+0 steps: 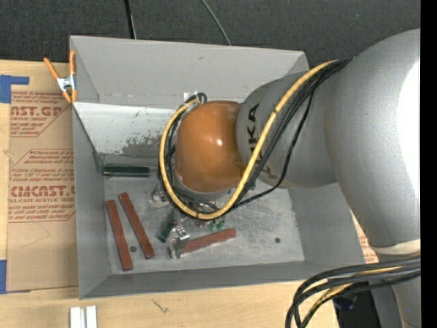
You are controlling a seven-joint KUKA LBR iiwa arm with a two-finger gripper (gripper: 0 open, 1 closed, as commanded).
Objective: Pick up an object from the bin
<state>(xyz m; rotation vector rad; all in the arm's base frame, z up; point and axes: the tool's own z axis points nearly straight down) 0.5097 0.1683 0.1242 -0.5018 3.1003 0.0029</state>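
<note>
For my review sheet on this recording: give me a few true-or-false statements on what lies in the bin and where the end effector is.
1. Two reddish-brown flat sticks lie side by side on the left of the grey metal bin floor. True.
2. The end effector is over the far left corner. False: it is near the front middle, beside a third reddish-brown flat stick.
3. A dark narrow bar lies at the foot of the back wall, on the left. True.
4. Blue balls are heaped in the bin. False: sticks and a bar lie on its floor.
</note>
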